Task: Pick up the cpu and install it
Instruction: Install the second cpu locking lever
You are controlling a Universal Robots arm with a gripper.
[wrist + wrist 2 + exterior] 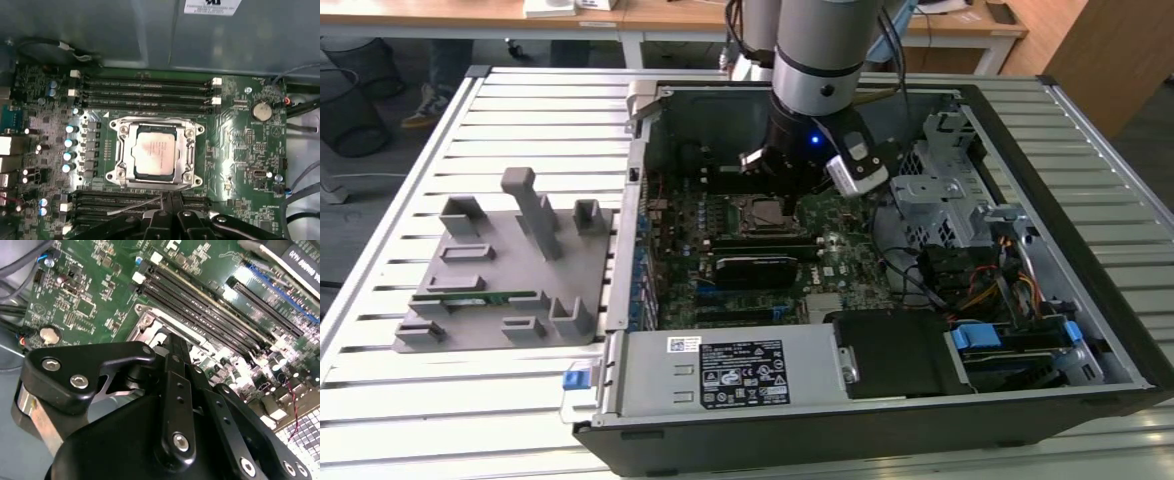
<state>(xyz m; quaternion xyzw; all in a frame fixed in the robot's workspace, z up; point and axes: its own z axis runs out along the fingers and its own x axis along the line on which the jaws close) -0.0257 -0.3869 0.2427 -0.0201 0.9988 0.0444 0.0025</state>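
Silvery cpu seated in socket, frame unlatched.
Gripper just beside socket, over memory slots, fingers pinched together, holding nothing. Risk, as judged: bent pins or skewed chip if nudged before latching.

A slatted metal table carries an open computer case and, toward the exterior view's left, a grey plastic holder lying just beside it.
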